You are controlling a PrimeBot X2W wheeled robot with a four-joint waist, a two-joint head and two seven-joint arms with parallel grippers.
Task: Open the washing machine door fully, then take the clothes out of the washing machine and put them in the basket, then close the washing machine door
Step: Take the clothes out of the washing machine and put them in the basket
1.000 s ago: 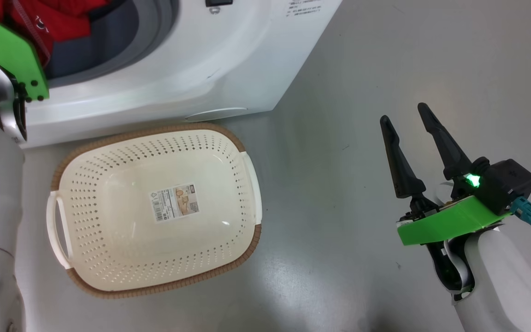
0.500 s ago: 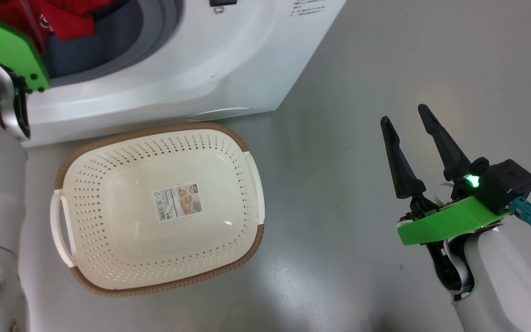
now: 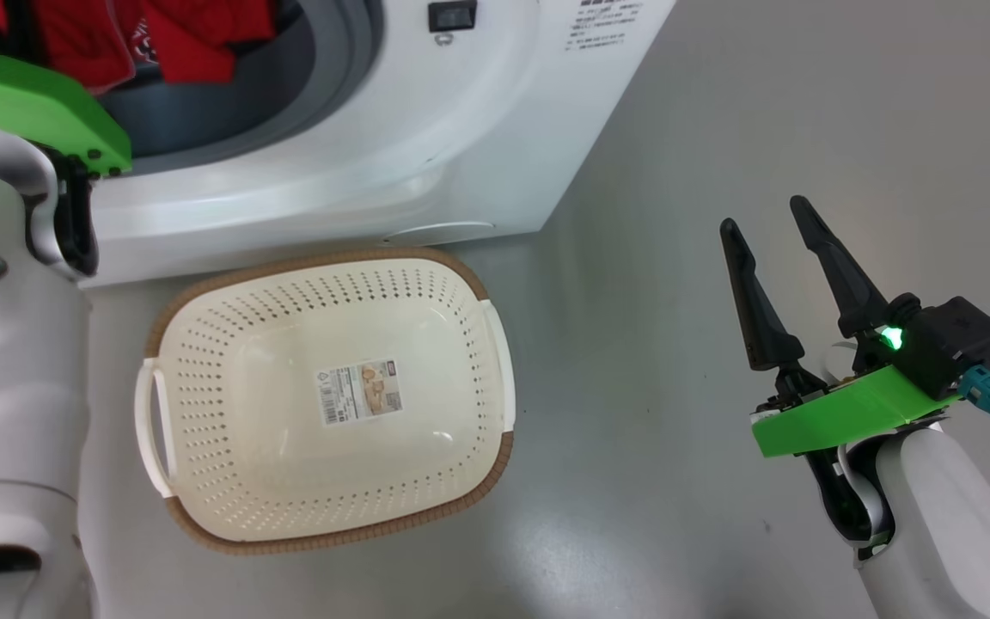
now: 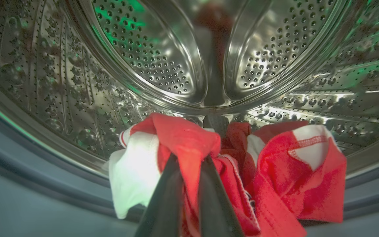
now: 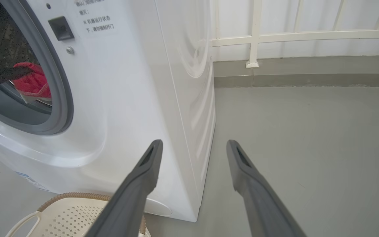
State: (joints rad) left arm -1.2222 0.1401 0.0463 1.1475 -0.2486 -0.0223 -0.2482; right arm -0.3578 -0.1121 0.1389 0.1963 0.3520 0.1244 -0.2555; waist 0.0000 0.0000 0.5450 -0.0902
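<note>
1. Lying at the front of the perforated steel drum (image 4: 150,49), the red-and-white clothes (image 4: 294,171) are bunching in a heap just inside the grey rubber ring (image 5: 63,98).
2. The left tool (image 4: 190,161) is clenching a red fold of those clothes, the cloth pinched between its two dark fingers (image 4: 163,204).
3. The white washing machine (image 3: 426,129) is standing on the grey floor (image 3: 675,129), its round opening facing the robot.
4. The cream basket (image 3: 229,413) is sitting on the floor just in front of the machine, showing the sticker (image 3: 359,393) on its bottom.
5. The right tool (image 3: 763,214) is hovering above the floor, well to the right of the basket, released, with its fingers spread apart and touching nothing.
</note>
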